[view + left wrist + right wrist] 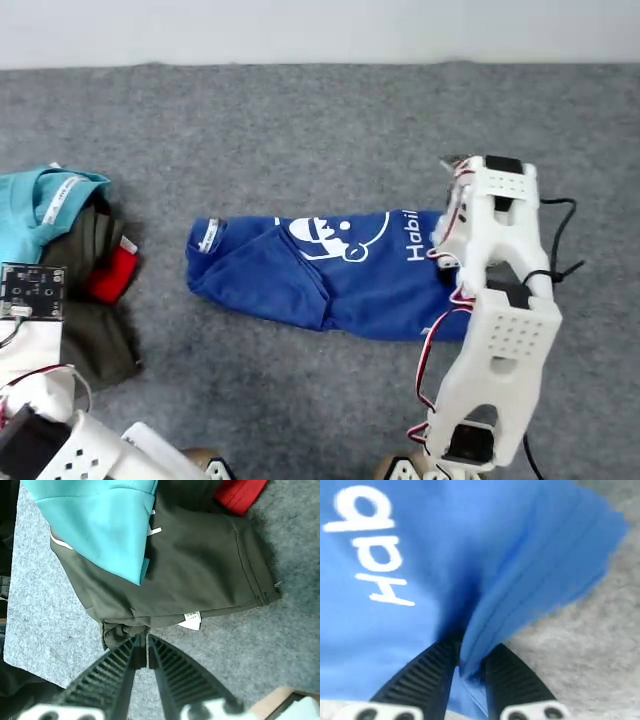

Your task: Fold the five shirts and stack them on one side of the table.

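Note:
A blue shirt (330, 270) with white print lies partly folded across the middle of the grey table. My right gripper (447, 262) is at its right end, and in the right wrist view it (467, 647) is shut on a raised fold of the blue shirt (395, 605). At the left edge lies a pile: a teal shirt (35, 205) on top, a dark olive shirt (95, 330) and a red shirt (112, 272). My left gripper (142, 641) is shut, its tips held in the air well above the table, short of the dark olive shirt (200, 570).
Grey felt (300, 130) covers the table, with open room behind the blue shirt and in front of it. The left arm (35, 330) stands at the front left beside the pile. A pale wall (320, 30) bounds the far edge.

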You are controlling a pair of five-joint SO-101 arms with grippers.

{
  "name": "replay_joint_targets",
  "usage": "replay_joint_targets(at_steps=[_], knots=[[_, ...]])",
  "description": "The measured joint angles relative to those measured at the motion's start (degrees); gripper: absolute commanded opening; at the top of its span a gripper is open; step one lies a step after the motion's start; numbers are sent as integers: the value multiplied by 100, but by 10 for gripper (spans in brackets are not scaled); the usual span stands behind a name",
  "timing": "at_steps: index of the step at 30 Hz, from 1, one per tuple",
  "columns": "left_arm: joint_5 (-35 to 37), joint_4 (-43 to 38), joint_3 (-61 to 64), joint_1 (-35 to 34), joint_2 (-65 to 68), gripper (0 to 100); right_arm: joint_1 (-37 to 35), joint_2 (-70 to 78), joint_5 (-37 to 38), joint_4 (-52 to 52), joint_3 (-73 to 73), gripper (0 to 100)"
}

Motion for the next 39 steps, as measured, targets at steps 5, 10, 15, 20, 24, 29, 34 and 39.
replay_joint_targets(at_steps=[5,10,15,20,24,29,34,39], knots=[[0,0,0,0,0,15,211,-510,510,211,0,9],[0,0,0,0,0,15,923,-782,1275,211,0,9],[0,0,0,0,0,15,1776,-756,2119,229,-246,9],[0,0,0,0,0,15,2453,-211,2673,281,-1231,9],[0,0,0,0,0,15,2523,26,2945,888,-2013,9],[0,0,0,0,0,15,2277,-53,2989,1160,-2444,9],[0,0,0,0,0,15,1811,-897,2989,1160,-1925,9],[0,0,0,0,0,15,1029,-1969,2989,1160,-624,9]])
